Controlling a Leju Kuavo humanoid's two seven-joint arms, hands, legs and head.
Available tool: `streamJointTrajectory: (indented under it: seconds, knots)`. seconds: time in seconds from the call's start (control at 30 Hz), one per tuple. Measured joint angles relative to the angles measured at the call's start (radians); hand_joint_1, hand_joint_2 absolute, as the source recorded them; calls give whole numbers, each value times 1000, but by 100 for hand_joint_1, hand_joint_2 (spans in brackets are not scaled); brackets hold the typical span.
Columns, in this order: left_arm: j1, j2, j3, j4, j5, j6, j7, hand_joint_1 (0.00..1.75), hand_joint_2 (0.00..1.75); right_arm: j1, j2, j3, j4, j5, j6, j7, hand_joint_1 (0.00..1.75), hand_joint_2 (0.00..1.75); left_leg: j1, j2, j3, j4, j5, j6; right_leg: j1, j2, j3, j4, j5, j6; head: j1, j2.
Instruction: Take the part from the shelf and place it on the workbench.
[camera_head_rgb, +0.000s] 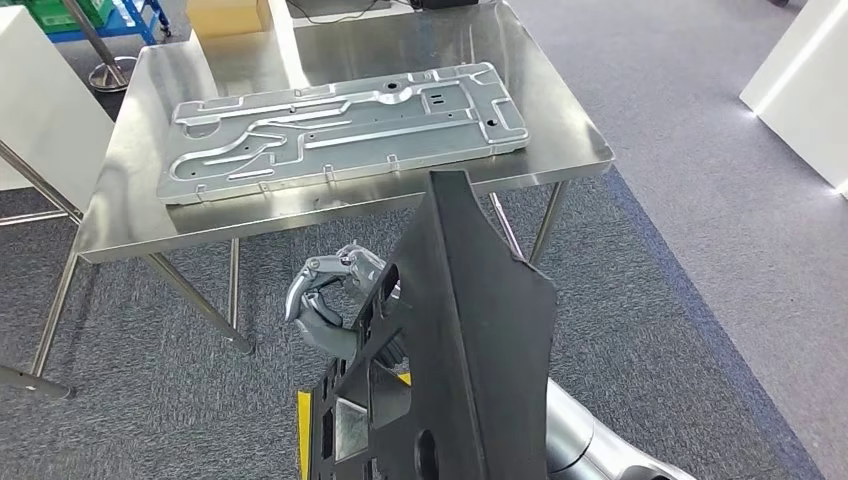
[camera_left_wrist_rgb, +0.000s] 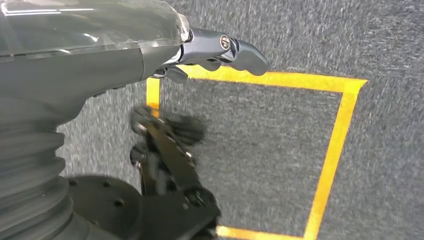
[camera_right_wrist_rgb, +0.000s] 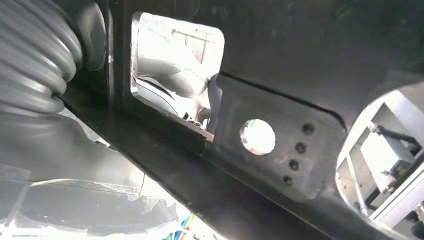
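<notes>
A stainless steel workbench (camera_head_rgb: 130, 215) stands on thin metal legs over grey carpet (camera_head_rgb: 680, 200). Flat on its top lies a large silver stamped metal panel (camera_head_rgb: 345, 128) with raised ribs and small holes, covering much of the surface. Beyond the far edge sits a cardboard box (camera_head_rgb: 228, 14), with blue shelving (camera_head_rgb: 135, 18) in the far corner. White panels (camera_head_rgb: 805, 80) stand at the room's right side. Yellow tape (camera_left_wrist_rgb: 332, 150) marks a square on the carpet beneath the robot.

The part (camera_head_rgb: 455, 350) is a long, flat, matte black piece with angular edges, several rectangular cut-outs and a round hole. It is held upright in front of the robot, short of the workbench's near edge and not touching it, its pointed upper end reaching level with the table edge in the head view.

The right hand (camera_head_rgb: 335, 300) grips the part, its silver fingers curled past its outer edge. In the right wrist view the part's dark surface sits close against the camera. The left hand (camera_left_wrist_rgb: 165, 135) hangs over the carpet holding nothing; motion blur hides whether its fingers are spread or curled.
</notes>
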Motion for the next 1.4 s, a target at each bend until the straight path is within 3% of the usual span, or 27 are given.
streamJointTrajectory:
  seconds: [0.07,0.1,0.2,0.27,0.33,0.4,0.47,0.5,0.53,0.57,0.63,0.67,0.73,0.77,0.83,0.9,0.97,1.0,1.03,1.1,1.17,1.3,1.33,1.4]
  knots:
    - [2,2,-3,0,-1,0,0,0,175,2,0,-1,-2,1,-3,0,171,175,-6,0,42,-131,88,12,4,2,26,-1,-21,4,1,0]
    - [1,4,-5,1,-2,0,1,0,175,3,0,-2,-4,1,-3,0,171,175,-10,0,64,-183,107,19,4,3,35,-1,-31,8,1,0]
    - [-3,7,-11,2,-8,-1,4,0,175,7,-1,-6,-8,5,-3,-1,171,175,-20,0,97,-233,92,36,0,3,50,2,-40,25,2,0]
    - [-2,7,-15,2,-9,-3,7,0,175,7,-2,-8,-9,12,-4,-3,171,175,-16,0,120,-247,83,46,-1,1,41,43,-32,34,3,0]
    - [-1,6,-19,2,-9,-4,12,0,175,6,-4,-8,-7,20,-4,-8,171,175,-12,1,145,-255,71,51,-5,0,-21,141,-41,44,6,0]
    - [0,6,-22,2,-8,-3,18,0,175,9,-8,-9,-2,23,-5,-16,171,175,-9,0,163,-256,54,53,-12,-1,-113,251,-83,55,8,0]
    - [3,3,-23,2,-5,-1,27,0,175,12,-10,-8,5,23,-4,-21,171,175,-5,-2,187,-256,34,49,-21,-3,-174,280,-110,64,9,0]
    - [5,1,-24,2,-4,0,33,0,175,13,-10,-8,8,22,-4,-22,171,175,-2,-3,202,-256,22,45,-24,-4,-182,251,-94,68,9,0]
    - [5,-1,-26,2,-4,2,39,0,175,13,-10,-8,10,21,-4,-22,171,175,1,-4,219,-256,10,40,-28,-6,-175,196,-53,71,9,0]
    - [6,-3,-29,2,-4,5,44,0,175,13,-10,-8,11,21,-3,-20,171,175,3,-5,233,-255,-3,34,-30,-10,-164,130,7,73,9,0]
    - [5,-4,-33,3,-4,11,54,0,175,12,-9,-7,14,19,-2,-17,171,175,3,-6,253,-258,-28,19,-29,-16,-145,40,92,65,10,0]
    - [4,-4,-35,3,-3,14,57,0,175,13,-9,-7,15,18,-1,-15,171,175,2,-5,262,-258,-35,11,-28,-17,-141,23,108,57,11,0]
    - [3,-5,-39,3,-4,17,63,0,175,12,-8,-6,16,18,0,-15,171,175,3,-3,270,-248,-34,-3,-27,-11,-130,21,101,38,11,0]
    - [3,-6,-40,3,-6,17,64,0,175,11,-7,-6,16,18,0,-15,171,175,4,-3,265,-224,-28,-8,-27,-9,-122,19,96,30,11,0]
    - [1,-6,-43,3,-8,18,65,0,175,11,-6,-6,16,18,0,-15,171,175,6,-2,212,-128,-38,-12,-25,-8,-102,18,82,15,10,0]
    - [0,-7,-45,3,-10,18,66,0,175,12,-5,-6,17,18,0,-16,171,175,6,-2,126,-6,-92,-12,-18,-7,-85,18,65,5,10,0]
    - [3,-7,-47,3,-10,18,66,0,175,14,-6,-6,19,18,0,-15,171,175,5,-2,65,41,-141,-9,-10,-5,-63,18,46,0,10,0]
    - [4,-8,-47,3,-10,18,67,0,175,15,-6,-6,19,18,0,-15,171,175,4,-2,56,19,-135,-4,-6,-3,-50,17,36,-2,10,0]
    - [5,-8,-48,3,-11,18,67,0,175,15,-6,-6,19,18,0,-15,171,175,1,-2,59,-31,-102,5,-1,-1,-35,17,26,-2,10,0]
    - [7,-8,-49,4,-11,18,66,0,175,16,-6,-6,20,18,0,-15,171,175,-10,-2,80,-152,6,27,5,0,-10,17,6,0,11,0]
    - [8,-9,-52,4,-13,18,64,0,175,20,-8,-7,20,19,-2,-15,171,175,-20,-5,95,-214,60,44,6,3,4,20,-6,9,12,0]
    - [7,-17,-65,5,-22,15,56,0,175,33,-13,-17,11,30,-12,-15,171,175,-19,-4,137,-242,70,57,4,4,7,60,-20,32,13,0]
    - [5,-18,-68,5,-23,13,53,0,175,35,-15,-21,8,33,-15,-16,171,175,-17,-3,146,-246,70,59,2,2,-11,96,-39,38,14,0]
    - [4,-19,-71,5,-23,9,47,0,175,45,-22,-31,5,38,-21,-18,171,175,-16,-3,151,-248,64,62,-5,1,-81,204,-90,49,16,0]
